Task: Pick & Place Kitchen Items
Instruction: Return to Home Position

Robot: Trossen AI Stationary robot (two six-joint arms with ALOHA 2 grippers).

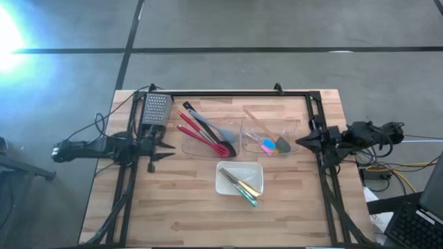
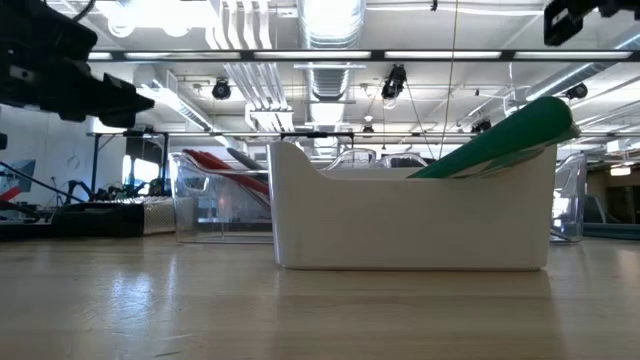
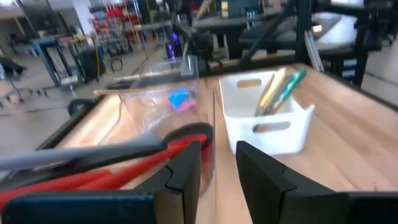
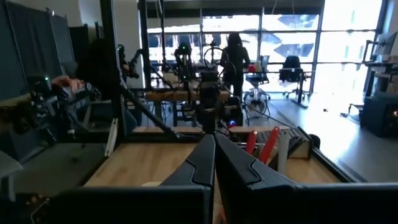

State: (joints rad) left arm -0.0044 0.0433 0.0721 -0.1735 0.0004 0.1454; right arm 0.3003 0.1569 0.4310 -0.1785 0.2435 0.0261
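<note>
Red and black utensils (image 1: pixel 205 131) lie in the left clear bin (image 1: pixel 188 145); they also show in the left wrist view as red and black utensils (image 3: pixel 124 165). Blue, pink and grey spatulas (image 1: pixel 273 144) lie in the right clear bin (image 1: pixel 299 128). Small knives (image 1: pixel 243 188) with green and gold handles rest in the white tray (image 1: pixel 223 181), handles (image 3: pixel 280 90) leaning over its rim. My left gripper (image 1: pixel 167 150) (image 3: pixel 217 152) is open, just left of the left bin, touching nothing. My right gripper (image 1: pixel 299 142) (image 4: pixel 214 142) is shut, at the right bin's right side, holding nothing.
A metal grater (image 1: pixel 156 108) lies at the far left of the table, beside the left arm. A black frame (image 1: pixel 228 93) runs along the table's far edge and sides. Bare wood (image 1: pixel 208 221) spreads across the near half. People stand in the room beyond, in the right wrist view.
</note>
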